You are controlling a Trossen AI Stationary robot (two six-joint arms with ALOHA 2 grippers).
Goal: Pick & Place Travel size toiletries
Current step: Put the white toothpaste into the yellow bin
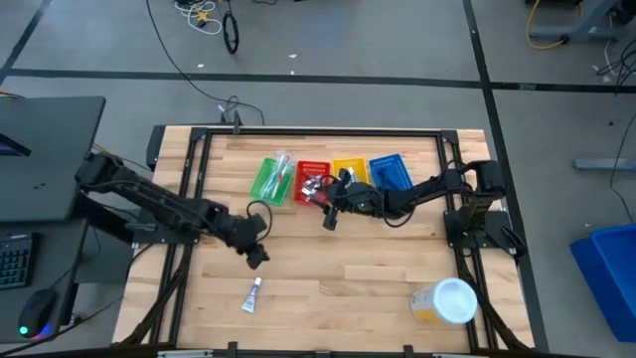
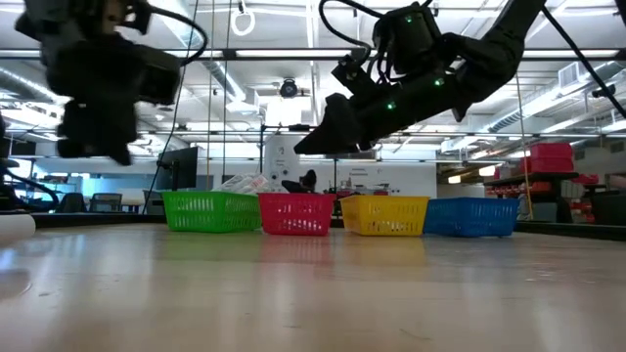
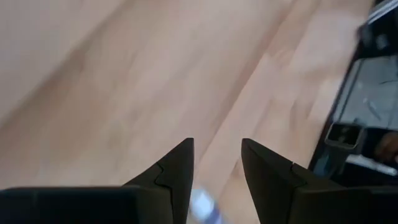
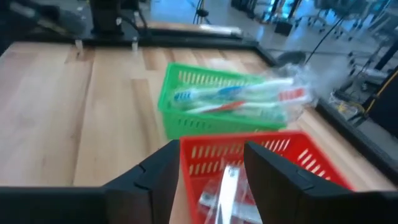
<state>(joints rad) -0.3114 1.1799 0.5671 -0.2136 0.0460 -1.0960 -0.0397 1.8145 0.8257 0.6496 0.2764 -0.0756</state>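
A white-blue tube point(image 1: 253, 294) lies flat on the wood near the table's near edge; its blurred end point(image 3: 203, 206) shows between my left fingers. My left gripper point(image 1: 257, 258) point(image 3: 216, 142) hovers open just beyond the tube, above the table. Toothbrushes point(image 4: 239, 99) lie in the green basket point(image 1: 272, 180). Silvery packaged items point(image 4: 225, 188) lie in the red basket point(image 1: 311, 183). My right gripper point(image 1: 329, 218) point(image 4: 208, 144) is open and empty, raised just in front of the red basket's near wall point(image 4: 217, 155). In the low view both grippers point(image 2: 93, 147) point(image 2: 318, 140) hang clear of the table.
A yellow basket point(image 1: 349, 170) and a blue basket point(image 1: 391, 171) stand to the right of the red one, in a row near the far edge. A large white jar with a white lid point(image 1: 445, 302) lies at the near right corner. Bare wood point(image 1: 348, 283) fills the middle.
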